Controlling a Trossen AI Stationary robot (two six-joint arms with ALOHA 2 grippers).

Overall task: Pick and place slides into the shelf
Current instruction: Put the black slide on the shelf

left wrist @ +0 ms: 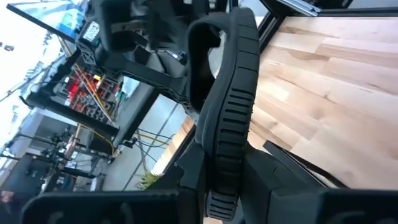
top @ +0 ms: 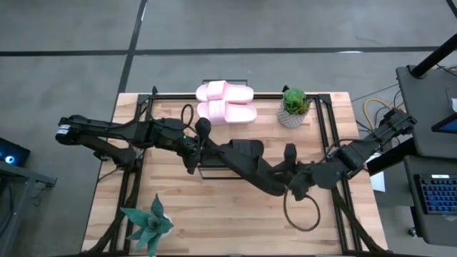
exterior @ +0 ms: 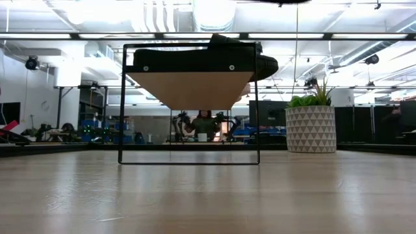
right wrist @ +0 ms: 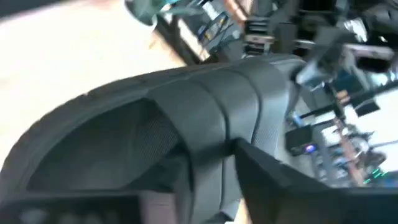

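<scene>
Two pale pink slides point(top: 226, 101) lie side by side, soles down, at the table's far middle. My left gripper point(top: 191, 148) point(left wrist: 224, 180) is shut on one black slide point(top: 203, 132) point(left wrist: 227, 93), which stands on edge. My right gripper point(top: 289, 173) point(right wrist: 205, 186) is closing on the same black slide point(top: 246, 158) point(right wrist: 186, 112). The shelf point(exterior: 195, 88) stands mid-table, with a light plank top on a thin black frame point(top: 214, 165). In the low view a black slide point(exterior: 250, 58) sits at its top level. My left gripper pinches the black slide across its ribbed sole edge point(left wrist: 227, 130) between its two fingers point(left wrist: 273, 183). The slide stands on its side, strap end point(left wrist: 217, 37) away from the gripper, held above the table beside the shelf. My right gripper is closing on the same black slide at its strap area point(right wrist: 211, 106), coming slantwise from the table's right side. One finger point(right wrist: 280, 180) lies against the strap's side; the other shows on the slide's other side. The slide is on edge between both grippers; whether any of it rests on the shelf top I cannot tell.
A potted green plant in a patterned white pot point(top: 293, 108) point(exterior: 311, 127) stands at the far right. A spiky teal plant point(top: 148, 223) sits at the near left corner. A black cable loop point(top: 300, 210) lies near the right arm. Bare wood stretches along the near edge.
</scene>
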